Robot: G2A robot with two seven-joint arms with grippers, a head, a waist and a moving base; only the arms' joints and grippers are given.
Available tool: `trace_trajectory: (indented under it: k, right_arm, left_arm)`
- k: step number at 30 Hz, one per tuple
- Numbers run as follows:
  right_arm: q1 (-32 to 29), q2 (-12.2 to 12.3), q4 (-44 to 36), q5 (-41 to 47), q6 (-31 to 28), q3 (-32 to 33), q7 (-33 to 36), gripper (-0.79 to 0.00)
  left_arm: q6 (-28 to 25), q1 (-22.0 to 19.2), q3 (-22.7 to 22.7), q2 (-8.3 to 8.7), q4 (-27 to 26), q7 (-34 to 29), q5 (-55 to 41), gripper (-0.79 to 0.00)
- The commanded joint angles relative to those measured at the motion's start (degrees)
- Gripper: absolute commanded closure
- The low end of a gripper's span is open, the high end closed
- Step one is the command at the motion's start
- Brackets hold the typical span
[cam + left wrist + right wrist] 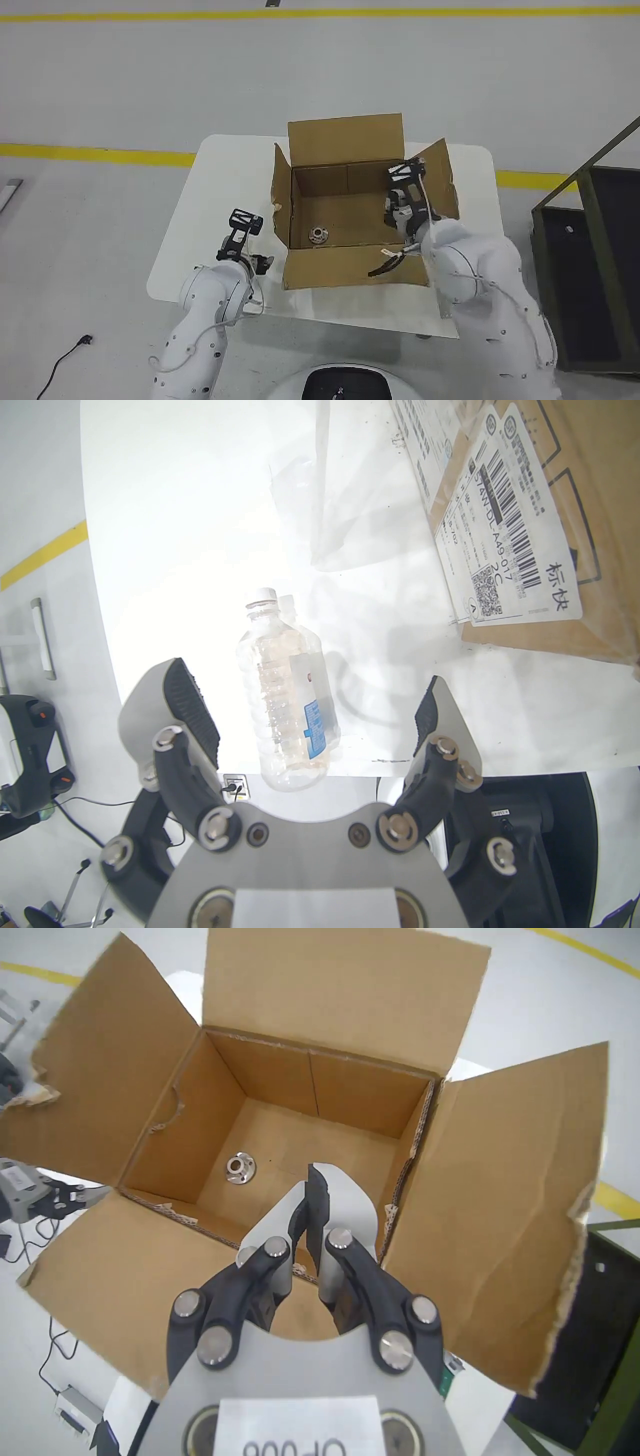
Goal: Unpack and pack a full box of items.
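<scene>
An open cardboard box (345,140) stands mid-table with all flaps spread. On its floor lies a small metal flange (318,235) (241,1168). My right gripper (403,190) (310,1198) hangs over the box's right side, above the opening, shut with nothing in it. A clear plastic bottle (287,690) with a white cap and a blue-and-white label lies on the table beside the box's labelled wall (525,525). My left gripper (245,228) (307,680) hovers just above the bottle, open, one finger on each side of it and neither touching it.
A crumpled clear plastic sheet (345,510) lies on the white table (230,200) beyond the bottle. The table's near edge runs just under the bottle's base. A dark green frame (600,260) stands to the right of the table.
</scene>
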Motion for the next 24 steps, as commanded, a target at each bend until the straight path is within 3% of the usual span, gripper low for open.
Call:
trace_trajectory:
  k: [1,10,13,16,24]
  right_arm:
    - [0.0,0.0,0.2,0.0,0.1,-0.1,0.0,0.000]
    - [0.0,0.0,0.2,0.0,0.1,-0.1,0.0,0.000]
    - [-0.4,-0.2,2.5,0.6,-0.7,-1.4,-3.3,0.000]
    - [2.5,-1.0,8.9,1.8,1.9,-5.5,-4.7,0.000]
    - [17.9,-5.8,33.7,11.0,10.2,-17.8,-8.2,0.000]
  left_arm:
    - [0.0,0.0,0.0,0.00,0.0,0.0,0.0,-0.785]
    - [0.0,0.0,0.0,0.00,0.0,0.0,0.0,-0.785]
    - [0.0,0.0,0.0,0.00,0.0,0.0,0.0,-0.785]
    - [0.0,0.0,0.0,0.00,0.0,0.0,0.0,-0.785]
    - [0.0,0.0,0.0,0.00,0.0,0.0,0.0,-0.785]
